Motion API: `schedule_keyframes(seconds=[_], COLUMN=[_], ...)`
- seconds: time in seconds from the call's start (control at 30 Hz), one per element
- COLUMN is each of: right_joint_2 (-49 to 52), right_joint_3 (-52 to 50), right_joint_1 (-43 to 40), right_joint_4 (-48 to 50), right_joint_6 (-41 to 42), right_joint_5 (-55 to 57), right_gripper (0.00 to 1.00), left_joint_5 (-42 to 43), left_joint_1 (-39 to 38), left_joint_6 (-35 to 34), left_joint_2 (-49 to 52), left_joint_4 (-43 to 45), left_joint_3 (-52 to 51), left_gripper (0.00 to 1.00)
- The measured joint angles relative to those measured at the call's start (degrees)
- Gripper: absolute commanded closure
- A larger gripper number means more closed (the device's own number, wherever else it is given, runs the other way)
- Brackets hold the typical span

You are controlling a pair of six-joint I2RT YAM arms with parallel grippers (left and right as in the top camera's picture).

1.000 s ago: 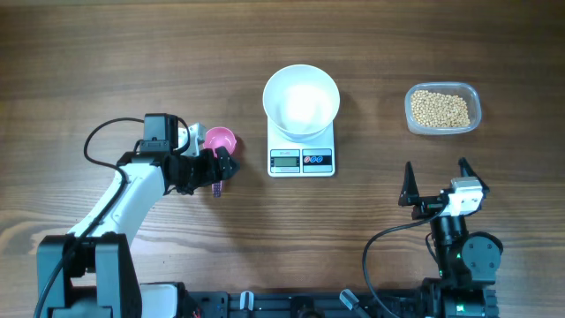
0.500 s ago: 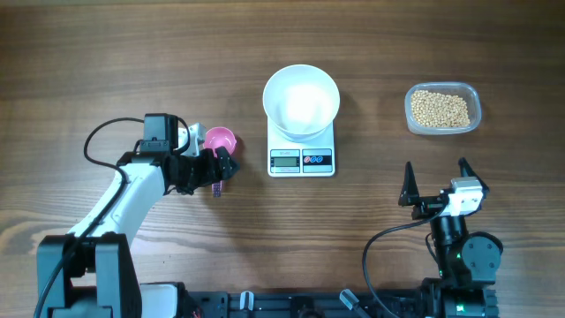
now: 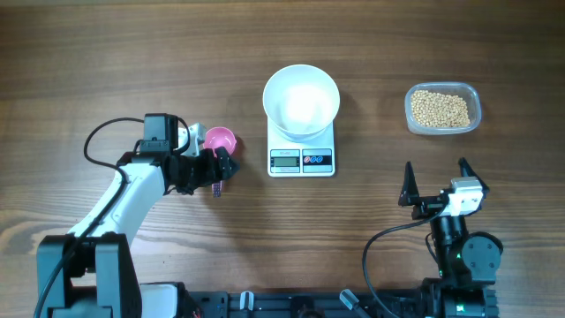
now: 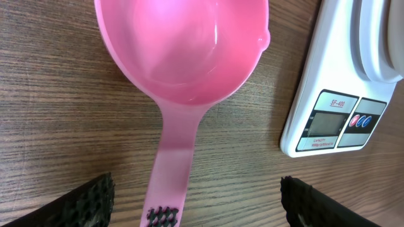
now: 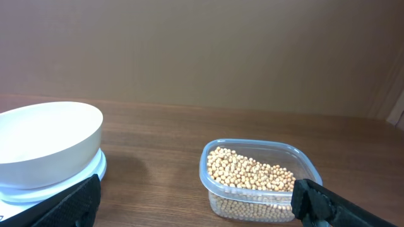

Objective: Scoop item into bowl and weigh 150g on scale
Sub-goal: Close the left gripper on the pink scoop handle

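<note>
The white bowl (image 3: 301, 101) (image 5: 44, 144) stands empty on the white scale (image 3: 302, 157) (image 4: 331, 110) at the table's centre. Beige beans (image 3: 440, 109) (image 5: 250, 173) fill a clear plastic tub (image 3: 475, 110) (image 5: 252, 197) at the right. A pink scoop (image 3: 219, 140) (image 4: 183, 50) lies left of the scale, its handle (image 4: 172, 176) pointing toward my left gripper (image 3: 221, 170) (image 4: 197, 205). That gripper is open, its fingers straddling the handle's end without touching it. My right gripper (image 3: 434, 177) (image 5: 196, 200) is open and empty near the front right, facing the tub.
The scale's display and button panel (image 3: 301, 160) face the table's front edge. Bare wooden table (image 3: 106, 62) surrounds the objects. The arm bases sit along the front edge.
</note>
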Motion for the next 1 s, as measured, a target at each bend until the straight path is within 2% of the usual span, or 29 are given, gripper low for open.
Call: schedule_keyframes(seconds=[0.4,1.0], right_joint_2=[-0.02,-0.02], right_joint_3=[0.00,0.00], right_joint_1=[0.00,0.00], right_joint_4=[0.00,0.00], right_joint_6=[0.00,0.00], right_joint_5=[0.00,-0.02], right_gripper=[0.00,0.00], left_joint_5=[0.13,0.15], left_joint_1=[0.00,0.00], left_joint_6=[0.02,0.02], left_joint_2=[0.00,0.00], left_joint_4=[0.11,0.11], left_joint_3=[0.00,0.00], left_gripper=[0.00,0.00])
